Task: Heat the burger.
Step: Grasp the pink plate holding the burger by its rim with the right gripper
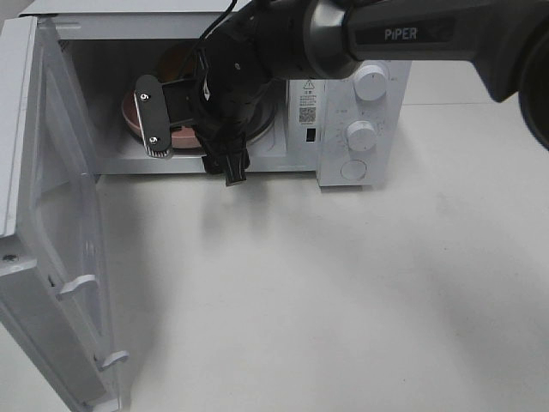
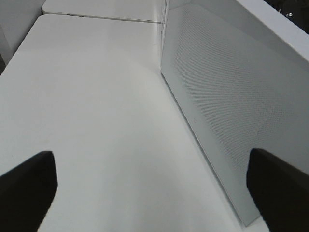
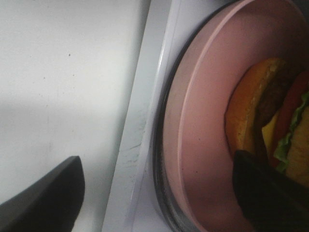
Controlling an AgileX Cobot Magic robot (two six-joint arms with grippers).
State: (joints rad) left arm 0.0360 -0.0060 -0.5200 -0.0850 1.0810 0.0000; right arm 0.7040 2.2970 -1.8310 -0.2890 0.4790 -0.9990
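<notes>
Right pincer (image 1: 193, 133), black, at the mouth of the open white microwave oven (image 1: 343, 103): its jaws stand wide apart and hold nothing. In the exterior high view the black wrist camera with two screws (image 1: 148, 116) lies inside the cavity over the near-left edge of the round pink plate (image 1: 184, 135), while one finger (image 1: 230, 163) hangs at the cavity's front lip. The right wrist view shows both fingertips as dark shapes, one over the white tabletop (image 3: 67, 72) outside the oven, the other (image 3: 268, 191) over the plate just beside the burger (image 3: 270, 116).

The burger, with golden-brown bun, dark patty, red tomato and green lettuce, lies on the pink plate (image 3: 203, 145) inside the microwave oven, apart from both fingertips. The plate rests on the oven's glass turntable, whose dark rim (image 3: 159, 193) shows just inside the white front sill (image 3: 140, 135).

The dark arm marked "PiPER" (image 1: 403, 30) reaches across the top of the oven, past its two white round knobs (image 1: 371, 81). The oven's white door (image 1: 51, 223) stands swung open to the left of the cavity.

Left pincer (image 2: 154, 183): jaws wide apart, empty, above the bare tabletop (image 2: 96, 121), beside the outer face of the perforated door panel (image 2: 231, 111).
</notes>
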